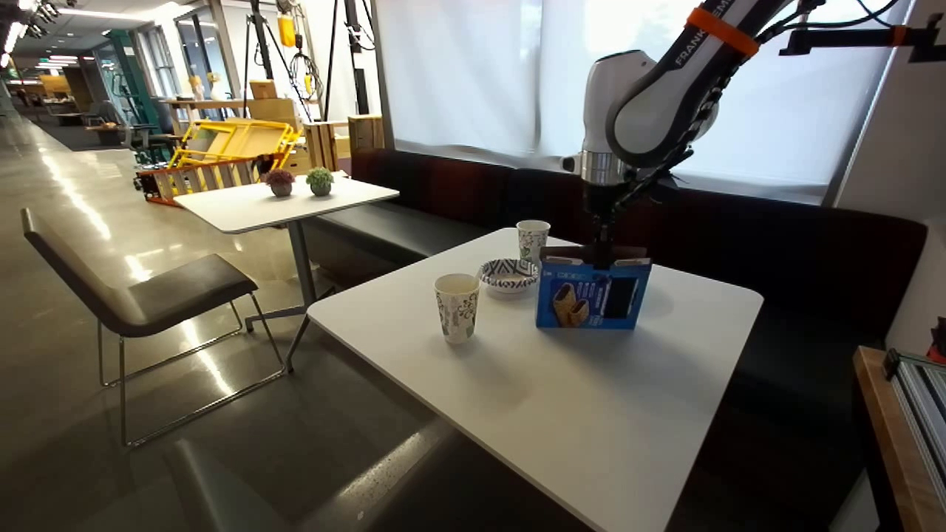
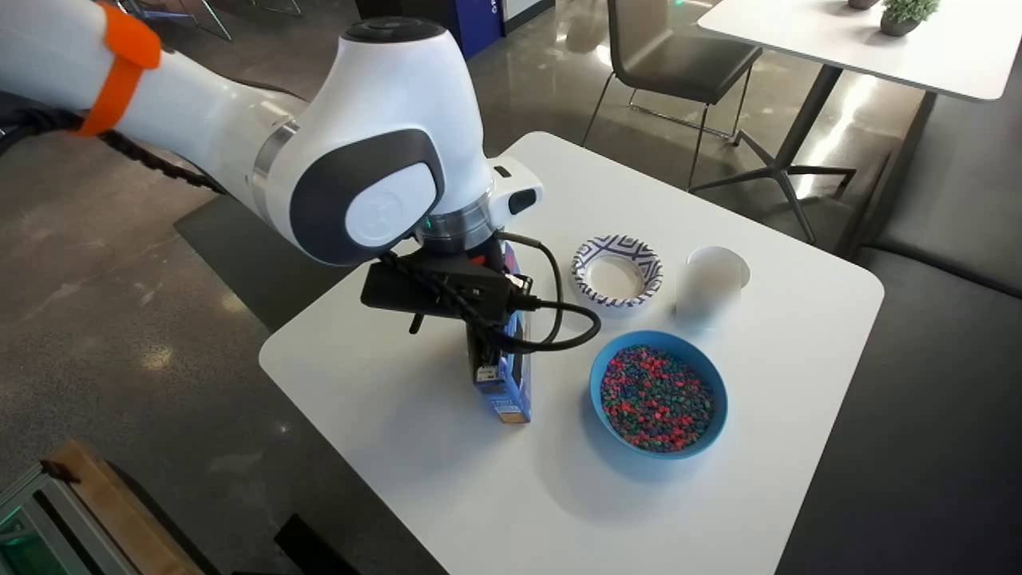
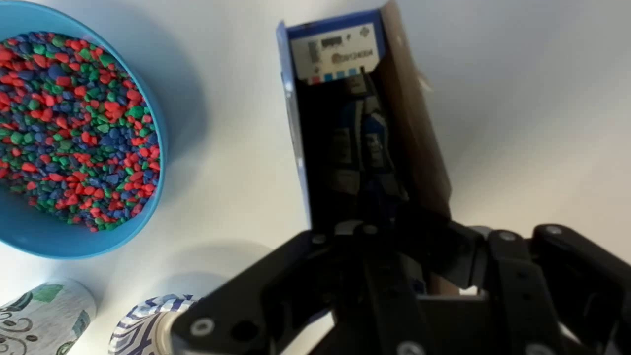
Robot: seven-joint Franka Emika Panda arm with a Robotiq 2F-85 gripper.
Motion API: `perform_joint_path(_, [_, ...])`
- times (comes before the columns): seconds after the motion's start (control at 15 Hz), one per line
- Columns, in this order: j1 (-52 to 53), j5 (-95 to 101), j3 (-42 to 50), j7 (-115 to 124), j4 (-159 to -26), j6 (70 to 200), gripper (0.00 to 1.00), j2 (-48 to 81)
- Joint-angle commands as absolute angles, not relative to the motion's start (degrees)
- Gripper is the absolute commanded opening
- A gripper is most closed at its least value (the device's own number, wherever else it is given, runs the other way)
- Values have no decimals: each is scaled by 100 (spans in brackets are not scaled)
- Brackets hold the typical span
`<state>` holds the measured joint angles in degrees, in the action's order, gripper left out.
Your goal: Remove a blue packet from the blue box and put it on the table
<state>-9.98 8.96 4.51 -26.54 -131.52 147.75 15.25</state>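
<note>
While the blue snack box (image 1: pixel 591 295) stands upright right of centre in an exterior view, open white table (image 1: pixel 576 428) stretches below it, edges converging toward the frame's bottom. Wrist view: gravel-filled blue bowl (image 3: pixel 29 229) upper left, apart from box; patterned paper bowl (image 3: pixel 135 323) lower left. Wrapped blue packets (image 3: pixel 374 140) lie inside box, just above gripper (image 3: pixel 394 231) in frame; fingertips hidden, can't tell if together or apart.

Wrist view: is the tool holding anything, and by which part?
Cannot be told: the tool is at the open blue box, any contact lost in shadow.
</note>
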Motion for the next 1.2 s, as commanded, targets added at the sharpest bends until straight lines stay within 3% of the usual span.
perform_joint_path(0.0, [-1061,597,407,-2462,-12906,14587,0,1795])
perform_joint_path(0.13, [-1093,429,385,-2405,-12843,14491,5,1819])
perform_joint_path(0.8, [-1122,-338,442,-1538,-12381,13644,1,1869])
perform_joint_path(1.13, [-1160,-924,440,-940,-12310,13892,1,1916])
